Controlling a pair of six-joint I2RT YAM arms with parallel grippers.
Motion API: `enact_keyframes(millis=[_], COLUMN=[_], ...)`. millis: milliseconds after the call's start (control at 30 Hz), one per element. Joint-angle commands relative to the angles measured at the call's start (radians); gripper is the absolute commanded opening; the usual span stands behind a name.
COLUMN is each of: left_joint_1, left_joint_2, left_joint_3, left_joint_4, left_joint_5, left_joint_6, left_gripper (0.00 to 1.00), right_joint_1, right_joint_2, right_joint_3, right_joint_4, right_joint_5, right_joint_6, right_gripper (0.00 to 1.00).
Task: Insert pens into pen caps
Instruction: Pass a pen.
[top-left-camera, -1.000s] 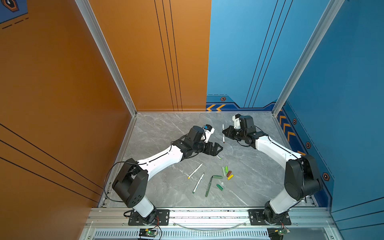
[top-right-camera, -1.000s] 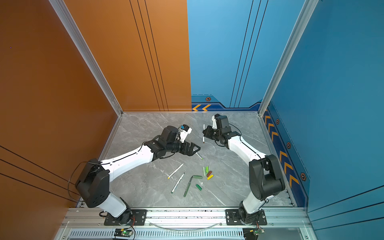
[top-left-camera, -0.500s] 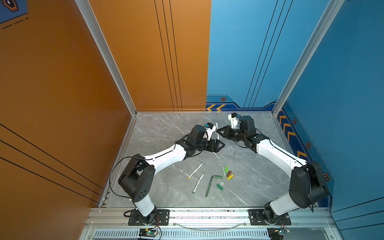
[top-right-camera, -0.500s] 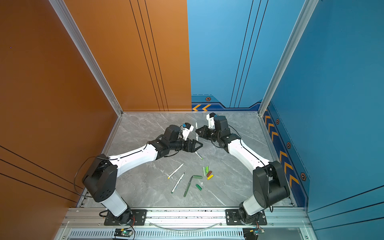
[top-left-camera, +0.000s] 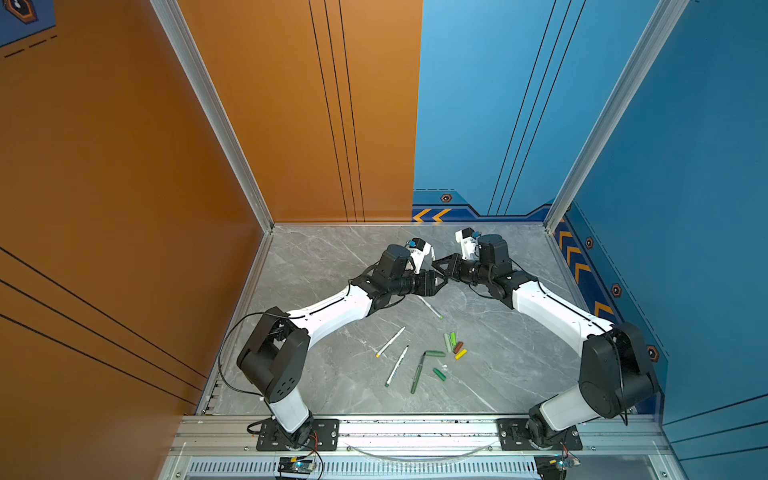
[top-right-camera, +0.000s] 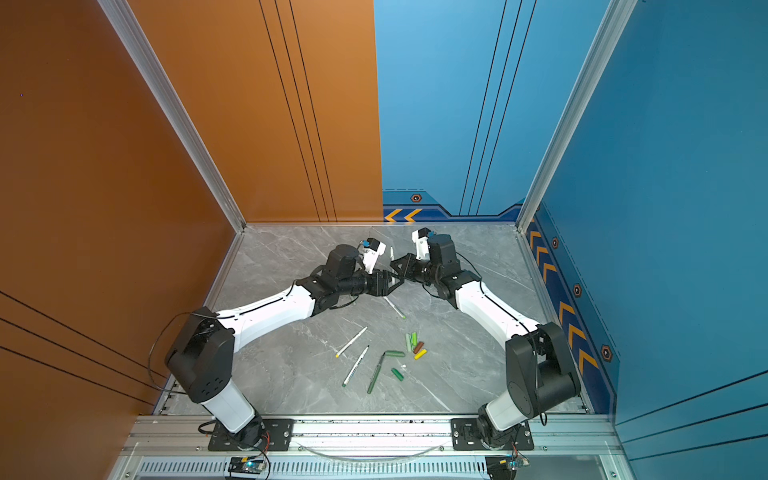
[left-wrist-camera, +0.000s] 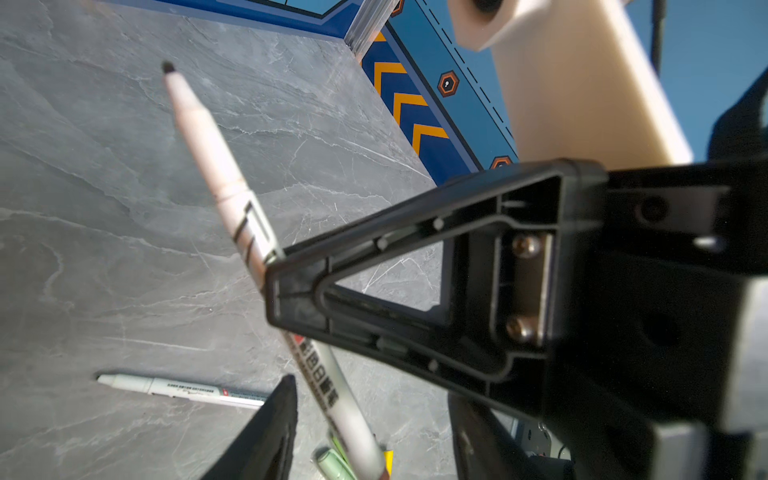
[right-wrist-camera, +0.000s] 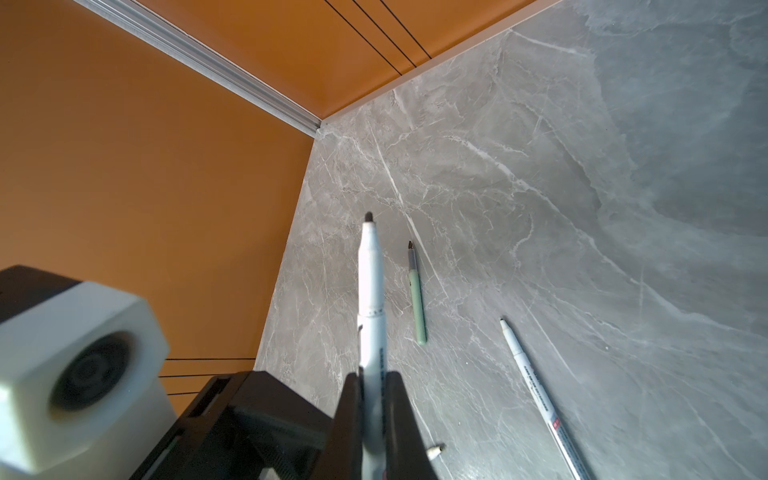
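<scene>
where the two arms meet at the far middle of the grey table (top-left-camera: 332, 266), the left gripper (top-left-camera: 439, 281) stands released, its fingers (left-wrist-camera: 278, 419) apart on either side of a white pen (left-wrist-camera: 208, 153), a gap showing on both sides. that dark-tipped pen is clenched in the right gripper (right-wrist-camera: 372, 386), above the table. nearer, from left to right, lie a yellow-ended pen (top-left-camera: 390, 341), a dark-green-ended pen (top-left-camera: 397, 365), an all dark green pen (top-left-camera: 417, 372) and the clustered pen caps (top-left-camera: 454, 345). a light-green-ended pen (top-left-camera: 430, 307) lies just beneath the grippers.
</scene>
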Motion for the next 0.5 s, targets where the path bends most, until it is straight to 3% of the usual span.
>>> enact_keyframes(millis=[0, 467], left_joint_1=[0.014, 0.020], left_joint_2=[0.033, 0.035], left_joint_3=[0.035, 0.040], left_joint_4=[0.018, 0.018], left_joint_5=[-0.019, -0.035], left_joint_6=[-0.012, -0.010], left_gripper=[0.54, 0.14], right_joint_1=[0.008, 0.005], right_joint_2=[-0.038, -0.055], right_joint_3=[-0.019, -0.034], right_joint_4=[0.028, 0.031], right_joint_5=[-0.028, -0.026], right_joint_6=[0.009, 0.006], right_gripper=[0.00, 0.02])
